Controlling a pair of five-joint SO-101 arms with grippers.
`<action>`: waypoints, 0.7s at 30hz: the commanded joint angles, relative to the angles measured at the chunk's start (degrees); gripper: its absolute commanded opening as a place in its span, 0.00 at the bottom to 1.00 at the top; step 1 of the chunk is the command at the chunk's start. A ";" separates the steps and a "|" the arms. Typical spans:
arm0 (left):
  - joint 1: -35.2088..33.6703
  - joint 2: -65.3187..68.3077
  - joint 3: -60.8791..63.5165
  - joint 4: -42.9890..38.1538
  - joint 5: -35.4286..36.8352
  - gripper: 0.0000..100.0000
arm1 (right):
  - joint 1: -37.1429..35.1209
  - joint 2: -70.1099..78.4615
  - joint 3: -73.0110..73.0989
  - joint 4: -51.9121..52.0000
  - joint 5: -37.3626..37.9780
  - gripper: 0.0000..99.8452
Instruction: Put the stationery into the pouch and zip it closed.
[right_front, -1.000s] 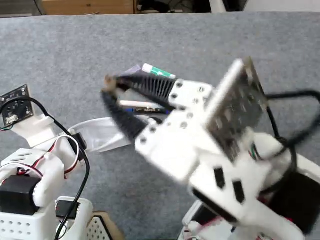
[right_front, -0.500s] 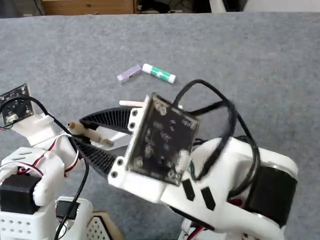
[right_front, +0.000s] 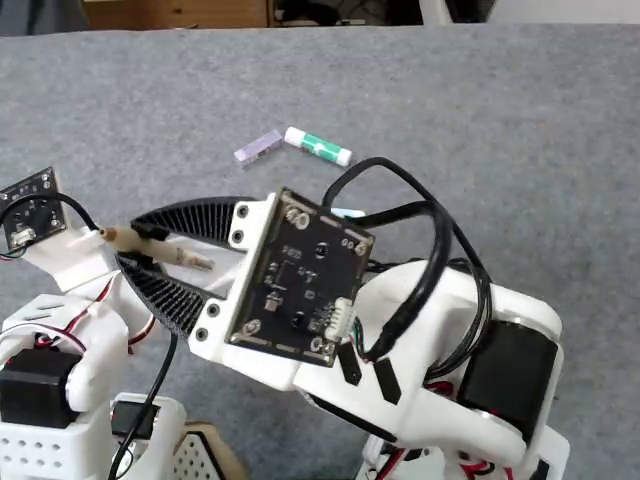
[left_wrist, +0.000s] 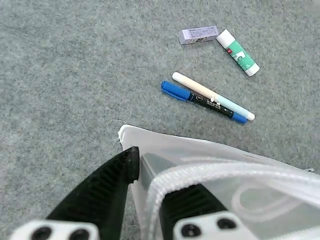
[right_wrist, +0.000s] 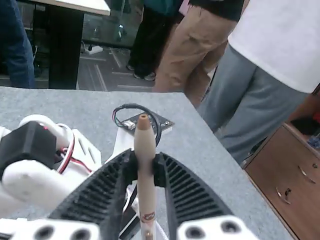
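- One beige pen (right_front: 165, 250) is clamped in the right gripper (right_front: 128, 242), which has swung off the loose stationery over to the left arm.
- Judged from that, dropping the pen into the pouch comes next; it is not inside yet.
- The left gripper (left_wrist: 142, 162) pinches the edge of the clear pouch (left_wrist: 225, 170).
- No stationery shows inside the pouch.
- Beyond the pouch, on the grey mat (left_wrist: 60, 60), lie a blue pen (left_wrist: 202, 101), a cream pen (left_wrist: 213, 96), a purple eraser (left_wrist: 198, 35) and a glue stick (left_wrist: 237, 52).

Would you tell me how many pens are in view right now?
3. A beige pen is clamped in the right tool; a blue pen and a cream pen lie side by side on the table. Others may be hidden.
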 joint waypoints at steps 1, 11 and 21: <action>-0.66 0.26 2.95 -0.44 -0.79 0.03 | -0.53 0.31 0.31 -1.76 0.35 0.01; -0.66 0.26 2.95 -0.44 -0.79 0.03 | 3.43 0.75 9.54 -2.11 0.44 0.01; -0.66 0.26 2.95 -0.44 -0.88 0.03 | 7.30 0.40 12.79 -4.57 0.44 0.03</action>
